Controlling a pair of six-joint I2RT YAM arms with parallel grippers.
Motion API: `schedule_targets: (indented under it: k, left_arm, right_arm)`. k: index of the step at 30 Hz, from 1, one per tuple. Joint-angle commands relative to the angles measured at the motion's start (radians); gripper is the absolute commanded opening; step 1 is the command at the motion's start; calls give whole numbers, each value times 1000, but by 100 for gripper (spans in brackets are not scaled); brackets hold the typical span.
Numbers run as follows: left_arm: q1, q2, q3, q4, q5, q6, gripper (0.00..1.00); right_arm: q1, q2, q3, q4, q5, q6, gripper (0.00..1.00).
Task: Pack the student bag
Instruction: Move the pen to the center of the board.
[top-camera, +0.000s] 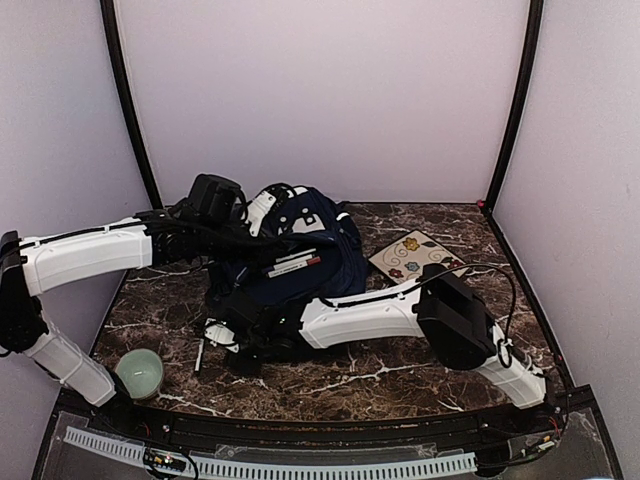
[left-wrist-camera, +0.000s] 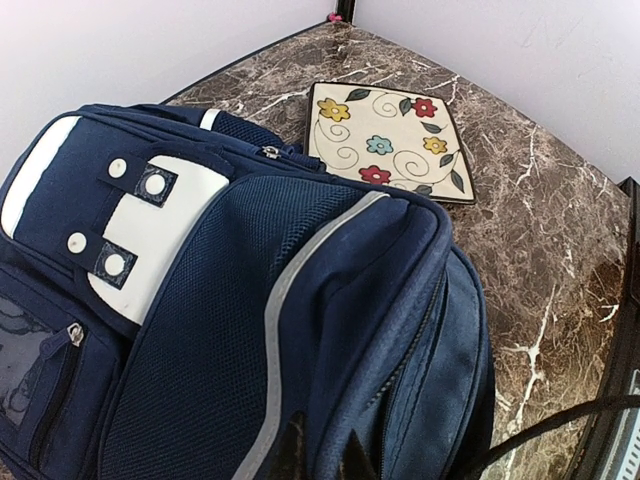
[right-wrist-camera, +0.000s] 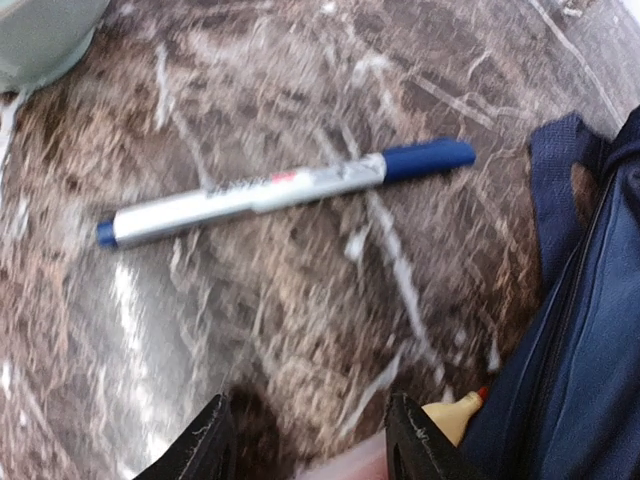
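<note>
Brown marble table (top-camera: 330, 385), pale lilac walls (top-camera: 320, 90), student bag (top-camera: 325, 250) centred

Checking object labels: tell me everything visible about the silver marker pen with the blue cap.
The silver marker pen has a slim, metallic-looking barrel with a printed label too blurred to read, a dark blue cap on one end and a blue butt on the other. Capped, it lies flat on the brown marbled table, touching nothing else.

Student bag (top-camera: 335, 255) (navy) on table (top-camera: 400, 372)
</note>
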Motion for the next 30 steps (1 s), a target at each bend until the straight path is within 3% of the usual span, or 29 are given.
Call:
schedule_targets:
  k: [1,7,12,18,30]
  left_arm:
    - [-3,-81,-3,39,36,-19,2]
    - [-3,-84,-11,42,26,-16,2]
    - [-3,-73,-5,53,30,-18,2]
    - [-3,-43,25,63,37,-23,2]
    - [-3,-14,68,54,47,-17,2]
  right_arm:
    - [-6,-95,-138,-104,-21,-49,48]
    - [-6,-238,-353,-92,0,-102,45]
    - [-7,-327,-435,-100,-38,-151,41]
    - [-6,-367,-396,-89,-37,-163,40]
    - [-14,-200,-196,-108,1,-120,48]
